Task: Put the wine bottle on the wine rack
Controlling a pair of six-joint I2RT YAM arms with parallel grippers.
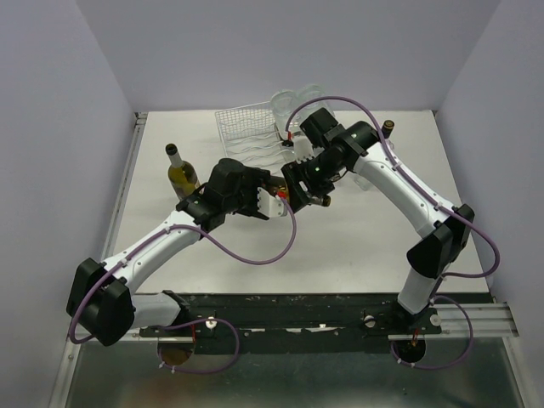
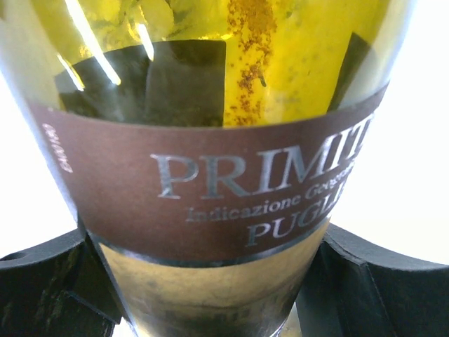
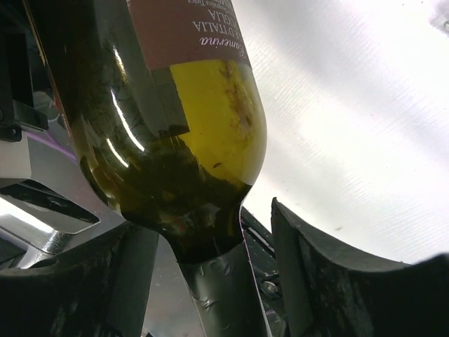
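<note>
A wine bottle (image 1: 320, 201) with yellow-green glass and a brown label lies roughly level above the table's middle, held between both arms. My left gripper (image 1: 270, 194) is shut on its body; in the left wrist view the label (image 2: 210, 189) fills the gap between the fingers (image 2: 42, 281). My right gripper (image 1: 304, 189) is open around the bottle's neck (image 3: 224, 295), with a gap between the neck and each finger (image 3: 337, 281). The white wire wine rack (image 1: 246, 132) stands at the back centre, behind both grippers.
A second wine bottle (image 1: 181, 176) stands upright at the left, close to my left arm. Another bottle top (image 1: 387, 127) shows behind my right arm. Clear glasses sit on the right part of the rack. Walls close in on three sides.
</note>
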